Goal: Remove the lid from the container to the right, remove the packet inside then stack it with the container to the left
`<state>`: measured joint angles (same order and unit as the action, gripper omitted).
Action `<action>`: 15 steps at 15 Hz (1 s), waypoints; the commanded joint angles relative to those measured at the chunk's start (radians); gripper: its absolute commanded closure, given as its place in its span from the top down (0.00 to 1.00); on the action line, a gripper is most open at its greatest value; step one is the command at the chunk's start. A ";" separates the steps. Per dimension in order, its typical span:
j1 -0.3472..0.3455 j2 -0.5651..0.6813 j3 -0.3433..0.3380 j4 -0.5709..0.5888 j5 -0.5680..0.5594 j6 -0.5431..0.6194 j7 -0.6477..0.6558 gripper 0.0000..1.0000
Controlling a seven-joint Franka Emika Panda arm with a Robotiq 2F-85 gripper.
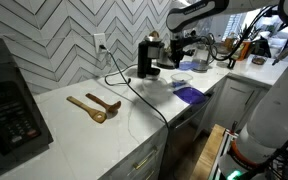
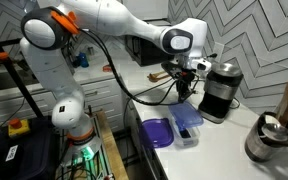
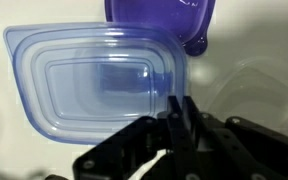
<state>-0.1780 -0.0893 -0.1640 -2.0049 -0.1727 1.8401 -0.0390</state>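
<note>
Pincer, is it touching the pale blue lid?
Touching. In an exterior view the pincer holds the pale blue lid, with no gap between them.

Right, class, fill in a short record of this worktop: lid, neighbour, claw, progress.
Lid: pale blue translucent squarish plastic lid, held above the white worktop
Neighbour: dark purple plastic piece, close beside the lid
Claw: black claw, shut on the lid, holding it
Progress: lid gripped
</note>
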 commanded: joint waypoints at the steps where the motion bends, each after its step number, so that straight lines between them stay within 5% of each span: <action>1: 0.003 -0.002 -0.003 0.002 -0.002 -0.003 0.000 0.08; 7: -0.026 0.010 -0.029 0.038 -0.004 -0.005 0.066 0.02; 15: -0.172 0.028 -0.201 0.120 0.104 0.045 0.127 0.02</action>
<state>-0.3038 -0.0960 -0.3118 -1.9130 -0.1434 1.8482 0.0760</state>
